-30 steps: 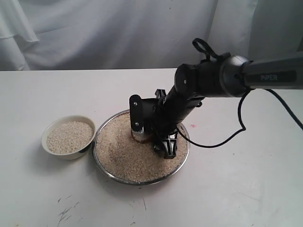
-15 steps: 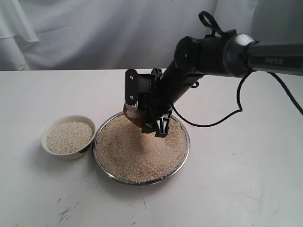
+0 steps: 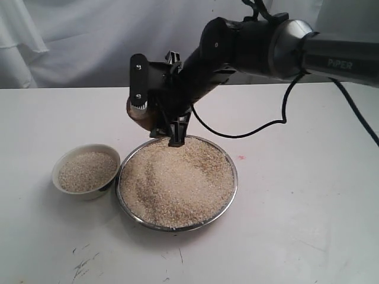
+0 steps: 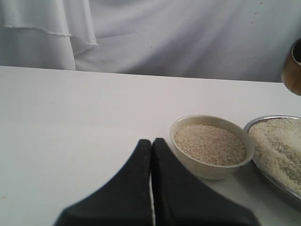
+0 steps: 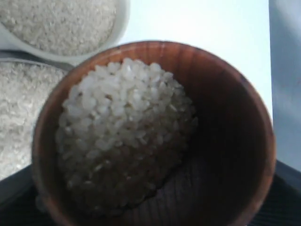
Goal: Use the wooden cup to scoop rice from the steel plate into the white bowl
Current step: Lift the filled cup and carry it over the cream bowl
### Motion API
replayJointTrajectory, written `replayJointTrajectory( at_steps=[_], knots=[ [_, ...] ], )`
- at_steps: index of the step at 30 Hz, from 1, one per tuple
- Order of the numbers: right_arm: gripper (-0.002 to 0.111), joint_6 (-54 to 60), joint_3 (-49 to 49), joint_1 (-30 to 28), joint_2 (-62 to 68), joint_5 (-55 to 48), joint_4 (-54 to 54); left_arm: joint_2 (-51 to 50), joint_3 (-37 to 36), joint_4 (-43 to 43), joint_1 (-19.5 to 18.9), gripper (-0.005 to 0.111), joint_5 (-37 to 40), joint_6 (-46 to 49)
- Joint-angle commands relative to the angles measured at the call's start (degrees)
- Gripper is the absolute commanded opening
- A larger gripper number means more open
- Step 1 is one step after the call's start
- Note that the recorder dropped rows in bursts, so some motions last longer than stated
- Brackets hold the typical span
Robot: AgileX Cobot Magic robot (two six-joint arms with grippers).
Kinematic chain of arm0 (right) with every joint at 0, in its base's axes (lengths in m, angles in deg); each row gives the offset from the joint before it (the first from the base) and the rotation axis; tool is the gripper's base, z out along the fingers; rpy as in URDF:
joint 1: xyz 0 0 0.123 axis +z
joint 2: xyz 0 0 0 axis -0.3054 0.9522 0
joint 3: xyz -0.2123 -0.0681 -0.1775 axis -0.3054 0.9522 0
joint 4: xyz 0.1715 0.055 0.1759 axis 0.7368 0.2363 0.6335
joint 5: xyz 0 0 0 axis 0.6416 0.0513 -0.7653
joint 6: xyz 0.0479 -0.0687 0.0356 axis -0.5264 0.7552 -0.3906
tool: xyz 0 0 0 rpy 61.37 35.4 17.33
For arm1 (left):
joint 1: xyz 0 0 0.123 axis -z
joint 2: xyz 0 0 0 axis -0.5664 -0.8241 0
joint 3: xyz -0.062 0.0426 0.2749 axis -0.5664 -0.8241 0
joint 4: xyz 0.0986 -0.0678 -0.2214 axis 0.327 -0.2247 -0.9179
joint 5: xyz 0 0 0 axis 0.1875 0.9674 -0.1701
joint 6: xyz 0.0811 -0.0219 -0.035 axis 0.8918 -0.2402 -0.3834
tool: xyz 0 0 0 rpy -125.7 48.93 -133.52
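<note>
The steel plate (image 3: 232, 188) lies mid-table, heaped with rice (image 3: 177, 180). Left of it stands the white bowl (image 3: 65, 186), partly filled with rice (image 3: 86, 170). My right gripper (image 3: 155, 117) hangs above the plate's far left rim, shut on the wooden cup (image 3: 136, 117). In the right wrist view the wooden cup (image 5: 225, 117) fills the frame and holds a mound of rice (image 5: 122, 141), with the white bowl (image 5: 120, 28) beyond it. My left gripper (image 4: 151, 142) is shut and empty, well above the table, with the white bowl (image 4: 207, 165) and the steel plate (image 4: 263, 123) ahead of it.
The white table (image 3: 308, 225) runs out to the right and front of the plate, with dark scuff marks (image 3: 83, 263) near the front left. A cloth backdrop (image 3: 106, 41) hangs behind. The right arm's black cable (image 3: 278, 112) loops over the table behind the plate.
My right gripper has lifted the wooden cup out of the rice heap and carried it up and left, from the plate's middle to above its far left rim.
</note>
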Motion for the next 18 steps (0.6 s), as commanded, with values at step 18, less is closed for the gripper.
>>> replayJointTrajectory(
  at_steps=[18],
  knots=[
    [0.000, -13.8, -18.3, 10.6, 14.3, 7.1, -22.4, 0.3, -0.3, 0.0, 0.1, 0.000, -0.4, -0.2]
  ],
)
